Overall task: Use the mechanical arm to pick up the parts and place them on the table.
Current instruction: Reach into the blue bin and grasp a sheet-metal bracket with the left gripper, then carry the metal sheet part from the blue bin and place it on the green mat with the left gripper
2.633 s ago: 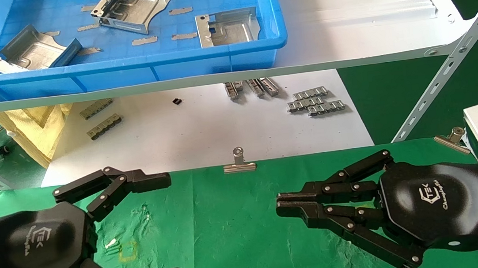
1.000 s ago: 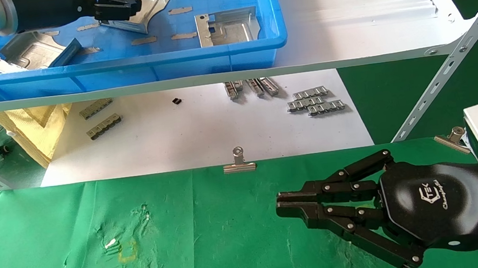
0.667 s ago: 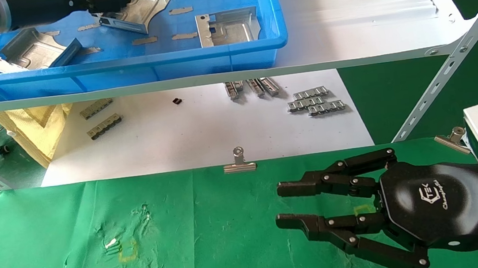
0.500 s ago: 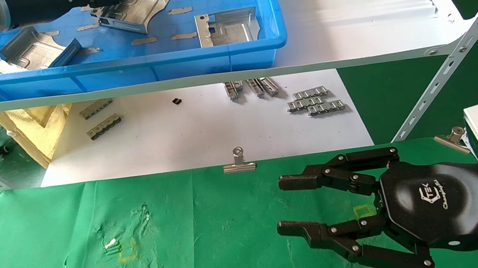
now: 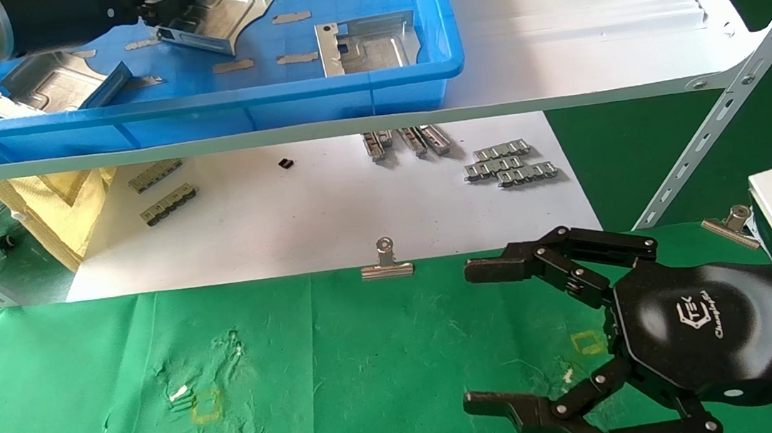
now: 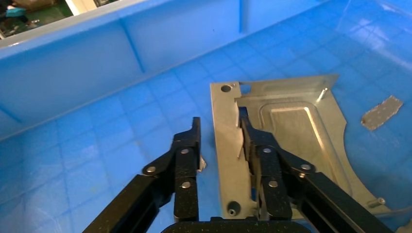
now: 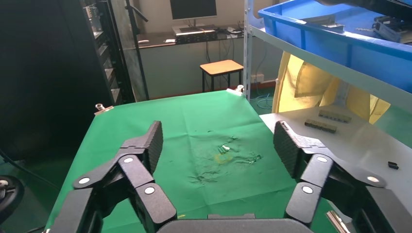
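- Grasping is the step in hand: your left claw (image 6: 221, 145) is reached into the blue bin (image 5: 439, 39) on the white shelf (image 5: 590, 44), at the far left corner of the head view.
- Its fingers are apart and straddle the bent-up flange of one silver part (image 6: 272, 141). One finger sits on the bin floor outside the flange, the other rests on the embossed face inside it.
- A gap shows between the outer finger and the flange, so the part does not look clamped yet. It lies flat on the bin floor.
- Two more parts lie in the same bin: one near the left front wall (image 5: 49, 83) and one near the right front wall (image 5: 368, 43). None is on the green worktop (image 5: 344, 364) yet.
- Your right claw (image 5: 506, 336) hovers high over the right side of the worktop with its fingers spread wide and nothing between them. It looks idle.
- Next, you would need to close the left fingers squarely on the flange. After that, lift straight up until the part clears the bin wall.
- From there, carry it forward and down to a bare patch of green cloth. The thin flange could slip or twist in the grip, so a firm, centred pinch matters.
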